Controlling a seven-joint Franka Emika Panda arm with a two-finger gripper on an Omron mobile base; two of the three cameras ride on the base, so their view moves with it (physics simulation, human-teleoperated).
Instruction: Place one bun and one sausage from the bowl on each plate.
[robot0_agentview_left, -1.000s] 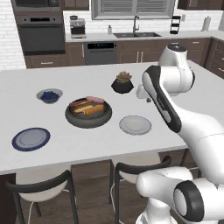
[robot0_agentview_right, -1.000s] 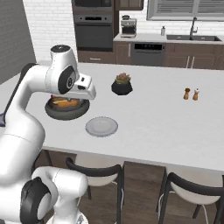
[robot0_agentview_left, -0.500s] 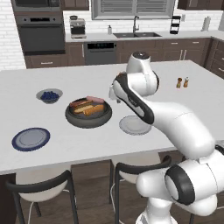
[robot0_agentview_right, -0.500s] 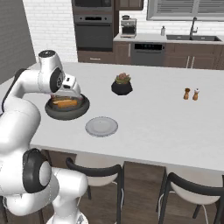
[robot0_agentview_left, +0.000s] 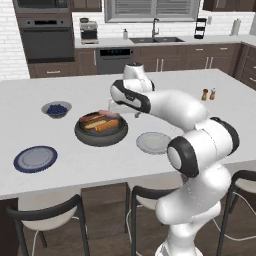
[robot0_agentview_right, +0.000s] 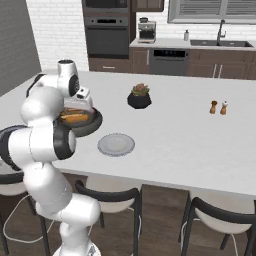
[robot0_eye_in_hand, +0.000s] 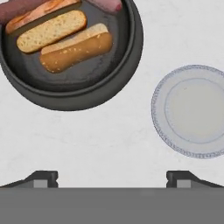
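Gripper (robot0_eye_in_hand: 112, 177) is spread wide with nothing in it, hanging over bare counter (robot0_eye_in_hand: 87, 140) between the dark-grey bowl (robot0_eye_in_hand: 127, 65) and the light grey plate (robot0_eye_in_hand: 192, 109). Two buns (robot0_eye_in_hand: 52, 30) and sausages sit in the bowl; blue-rimmed plate (robot0_agentview_left: 35, 158) lies near left.

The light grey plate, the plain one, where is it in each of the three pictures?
Left base view: light grey plate right of centre, just right of the dark bowl.
Right base view: plate left of centre, right of and nearer than the bowl.
Hand view: plate at the right edge, bowl upper left.
Shared landmark: the bowl.
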